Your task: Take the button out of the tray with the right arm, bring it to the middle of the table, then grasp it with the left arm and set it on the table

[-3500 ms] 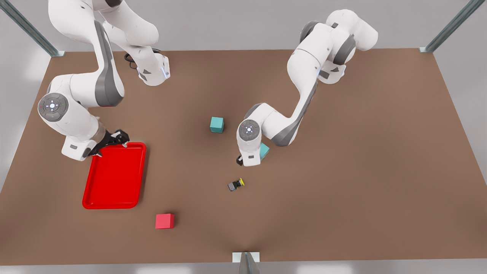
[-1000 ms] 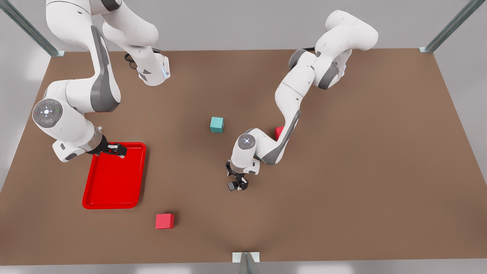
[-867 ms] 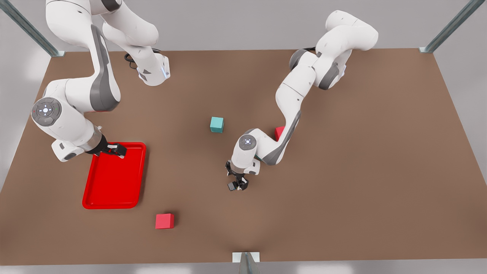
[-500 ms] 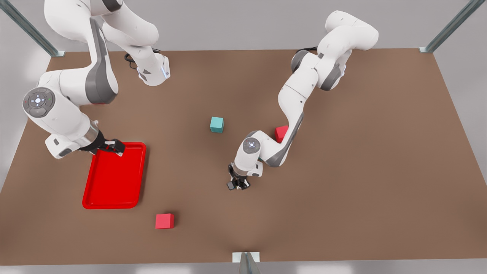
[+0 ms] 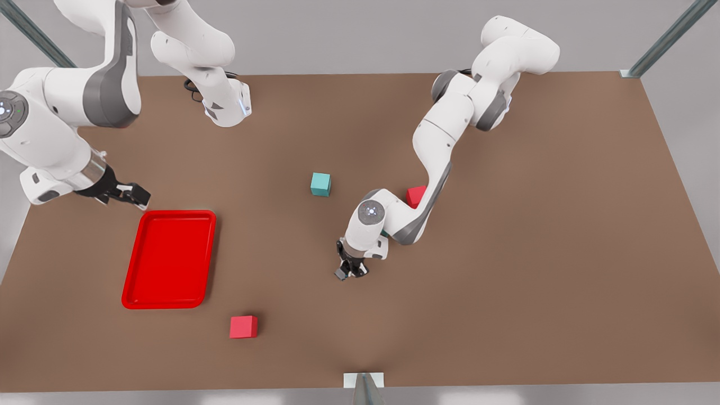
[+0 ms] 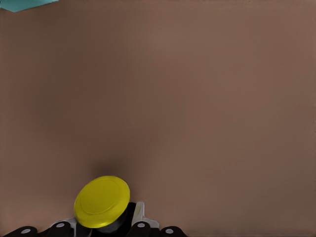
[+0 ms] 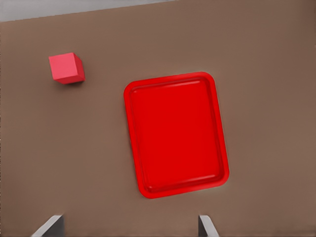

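Note:
The button [image 6: 102, 201] shows its round yellow cap between my left gripper's fingers [image 6: 142, 226], low over the brown table [image 5: 506, 253]. In the front view the left gripper [image 5: 350, 271] points down at the table's middle, shut on the button, whose dark body [image 5: 341, 275] peeks out beside it. The red tray [image 5: 169, 259] lies at the front view's left and holds nothing. My right gripper [image 5: 136, 196] hangs open above the table just beyond the tray's far edge; the tray [image 7: 175, 133] lies below its spread fingertips [image 7: 207, 226].
One red cube [image 5: 243, 326] sits near the front edge, also seen as the red cube [image 7: 66, 67] beside the tray. A second red cube [image 5: 416, 196] lies behind the left arm's elbow. A teal cube [image 5: 320, 184] stands mid-table.
The left gripper came down over the button lying on the table and shut on it. The right arm rose and drew back off the tray toward the front view's left.

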